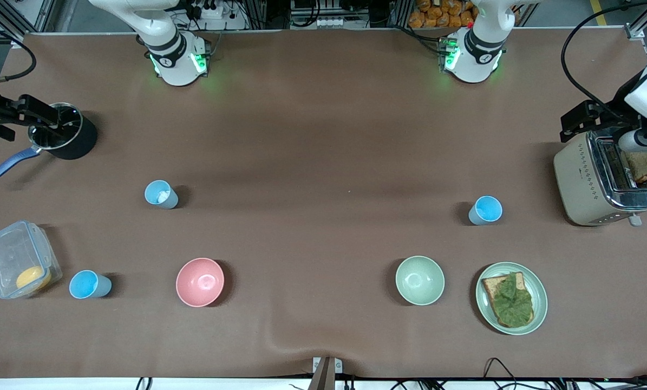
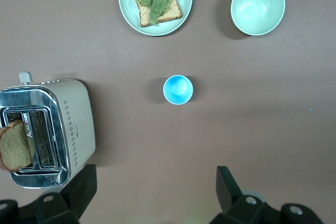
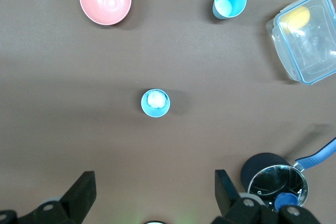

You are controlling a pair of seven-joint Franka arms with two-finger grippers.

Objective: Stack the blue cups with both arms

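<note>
Three blue cups stand apart and upright on the brown table. One cup [image 1: 161,194] [image 3: 155,103] has something white inside and stands toward the right arm's end. Another cup [image 1: 89,284] [image 3: 229,1] stands nearer the front camera, beside a clear container. The third cup [image 1: 485,210] [image 2: 178,89] is toward the left arm's end, near the toaster. My right gripper [image 1: 25,111] [image 3: 155,190] hangs high over the pot's end of the table, open and empty. Up beside the toaster, my left gripper [image 1: 586,120] [image 2: 156,190] is also open and empty.
A pink bowl [image 1: 200,281] and a pale green bowl [image 1: 419,280] sit nearer the front camera. A plate [image 1: 540,303] with toast and lettuce, a toaster [image 1: 577,173] with bread, a black pot [image 1: 77,143] and a clear lidded container [image 1: 9,254] ring the table's ends.
</note>
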